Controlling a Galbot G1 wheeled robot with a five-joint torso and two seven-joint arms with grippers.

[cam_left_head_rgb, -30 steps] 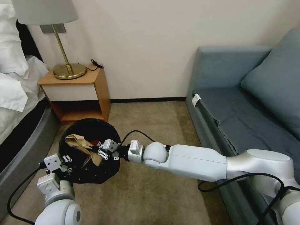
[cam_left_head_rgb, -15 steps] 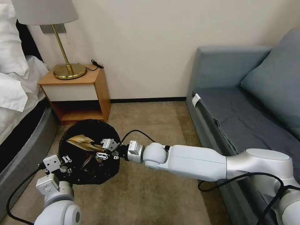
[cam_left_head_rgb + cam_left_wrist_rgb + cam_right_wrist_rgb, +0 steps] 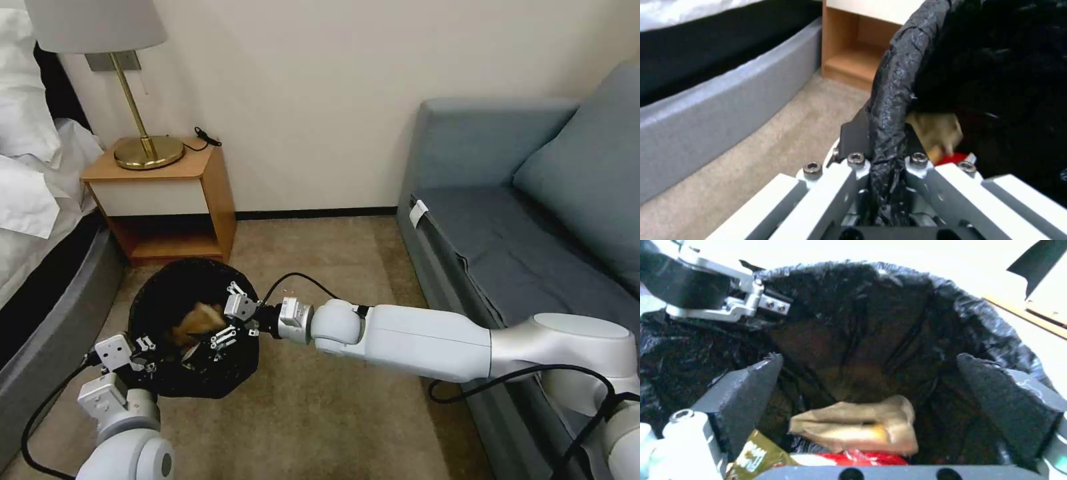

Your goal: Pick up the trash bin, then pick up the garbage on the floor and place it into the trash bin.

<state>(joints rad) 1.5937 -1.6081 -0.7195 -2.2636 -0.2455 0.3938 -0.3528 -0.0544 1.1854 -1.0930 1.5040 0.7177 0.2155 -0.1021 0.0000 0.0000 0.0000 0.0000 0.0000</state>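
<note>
Over the trash bin (image 3: 193, 333) on the carpet by the nightstand (image 3: 167, 200): right gripper (image 3: 230, 319) spread wide, holding nothing; left gripper (image 3: 137, 353) clamped tight on the black-bag rim; inside, crumpled brown paper bag (image 3: 858, 425) on top of a red packet (image 3: 862, 458) and gold wrapper (image 3: 753, 456); wrapper print too blurry to read.

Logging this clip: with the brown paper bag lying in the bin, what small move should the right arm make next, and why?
Probably lift the right gripper up out of the trash bin. Its fingers are spread open with nothing between them, and the crumpled brown paper bag lies free inside, while the left gripper clamps the rim.
</note>
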